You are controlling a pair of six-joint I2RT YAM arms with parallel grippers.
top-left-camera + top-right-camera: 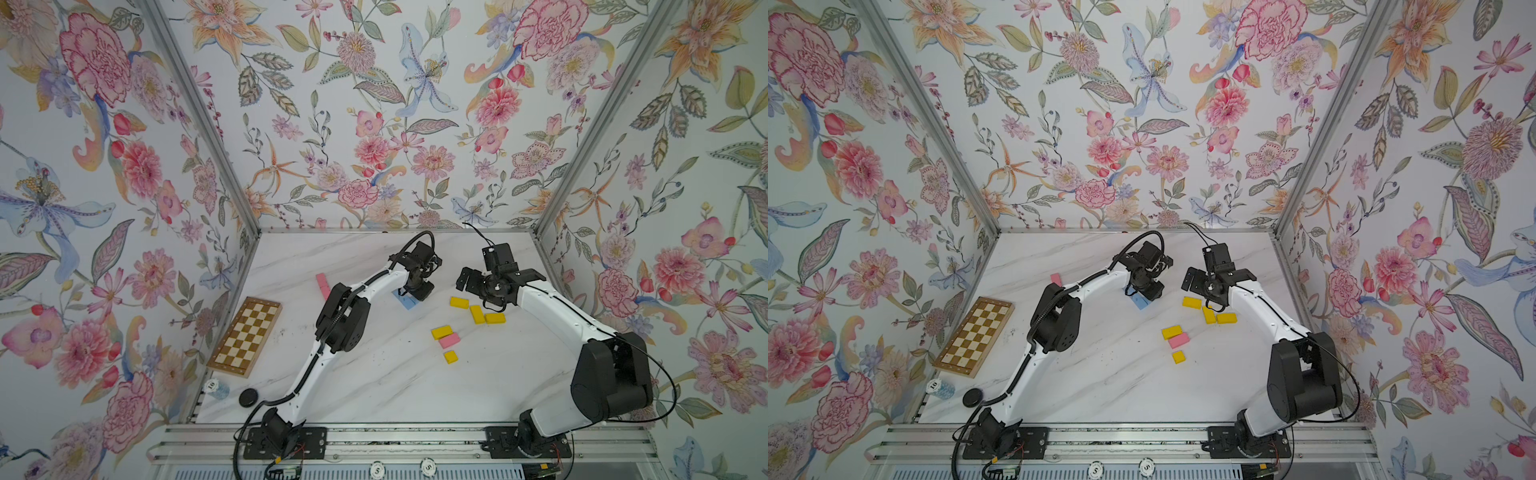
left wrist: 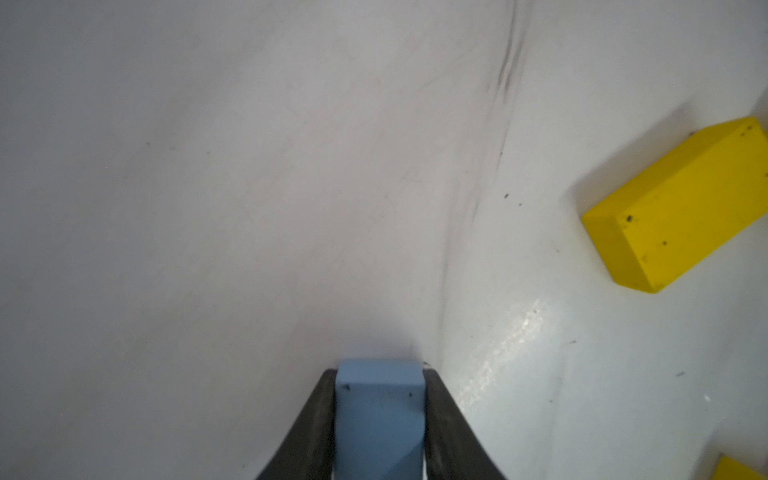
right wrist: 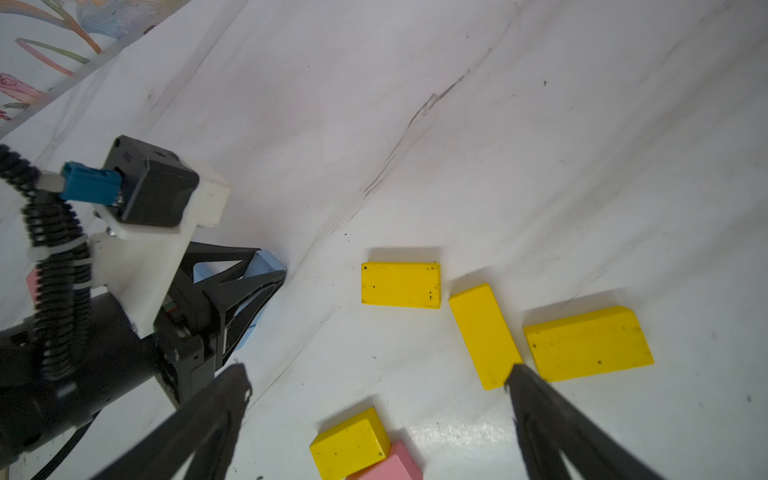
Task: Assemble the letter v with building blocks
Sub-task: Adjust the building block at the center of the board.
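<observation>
A light blue block (image 2: 380, 415) is held between the fingers of the left gripper (image 2: 379, 372), which are pressed against its two long sides. Its far end seems to rest on the white table (image 2: 208, 208), though contact is not clearly shown. A yellow block (image 2: 673, 208) lies flat ahead of that gripper and off to one side, well apart from it.

The right gripper (image 3: 376, 370) is spread wide and nothing is held in it. Beyond its fingertips, one yellow block (image 3: 401, 284) is seen ahead of the gap. A second yellow block (image 3: 484, 332) has its end at one fingertip, and a third yellow block (image 3: 588, 343) is just beside the second. Back between the fingers, a small yellow block (image 3: 349, 446) and a pink block (image 3: 390, 465) lie touching.
</observation>
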